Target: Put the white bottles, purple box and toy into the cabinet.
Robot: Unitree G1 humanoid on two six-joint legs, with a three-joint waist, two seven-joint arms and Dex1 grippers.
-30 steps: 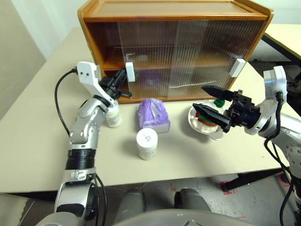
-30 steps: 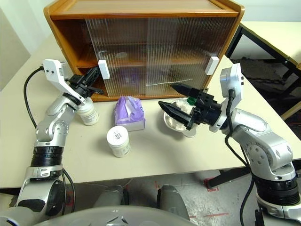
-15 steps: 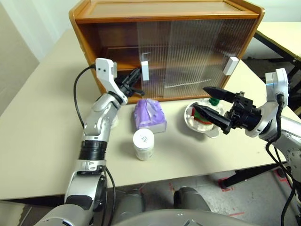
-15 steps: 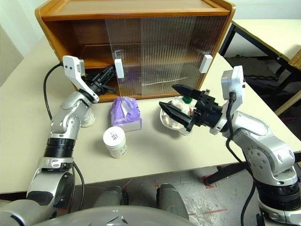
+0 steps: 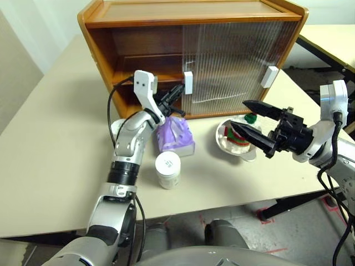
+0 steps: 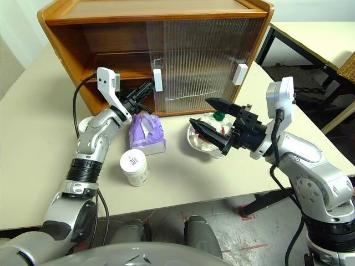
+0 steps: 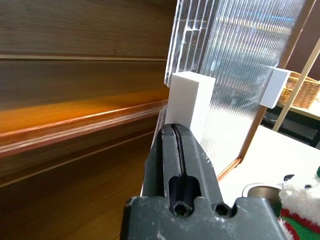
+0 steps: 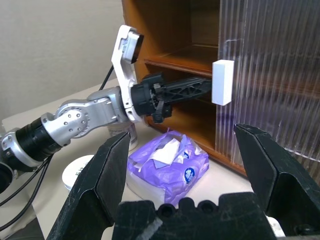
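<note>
From the head views, the left gripper [image 5: 178,95], fingers pressed together and empty, touches the cabinet's [image 5: 138,22] white door handle [image 5: 188,82], above the purple box [image 5: 175,136]. In the right wrist view, the right gripper [image 8: 192,165] spreads wide, empty, facing that box.

The left arm reaches forward and up from the lower left, elbow bent, forearm rising toward the middle of the scene. Its wrist bends to the robot's right, so the left end effector [image 5: 178,93] points nearly level, forward and to the right. Its two black fingers [image 7: 175,150] are pressed together, no gap between them. The right arm comes in from the right edge, elbow out to the side, wrist bent inward. The right end effector [image 5: 246,117] points to the left, about level, its two black fingers [image 8: 274,165] spread wide apart with nothing between them
</note>
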